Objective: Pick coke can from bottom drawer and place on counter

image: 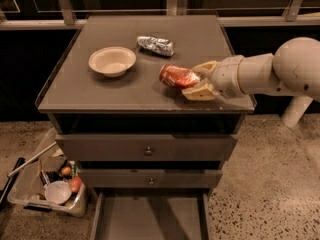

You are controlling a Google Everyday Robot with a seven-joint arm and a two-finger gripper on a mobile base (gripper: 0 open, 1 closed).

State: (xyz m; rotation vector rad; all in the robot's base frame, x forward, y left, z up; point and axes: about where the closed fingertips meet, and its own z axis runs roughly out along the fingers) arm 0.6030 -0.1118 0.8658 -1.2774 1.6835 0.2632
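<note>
Coke can (pixel 176 76): on its side at front right of counter (pixel 100 91), one end clamped in narrowed jaws of gripper (pixel 196 80). Bottom drawer (pixel 150 219) open below. Advised: settle flat, inside rim; release slowly against rolling.

No words or numbers can be read; the white markings on the coke can (pixel 176 76) are too blurred to make out. The can is at four o'clock on the tabletop (pixel 100 91), clasped by the end effector (pixel 194 81), which reaches in from three o'clock.
</note>
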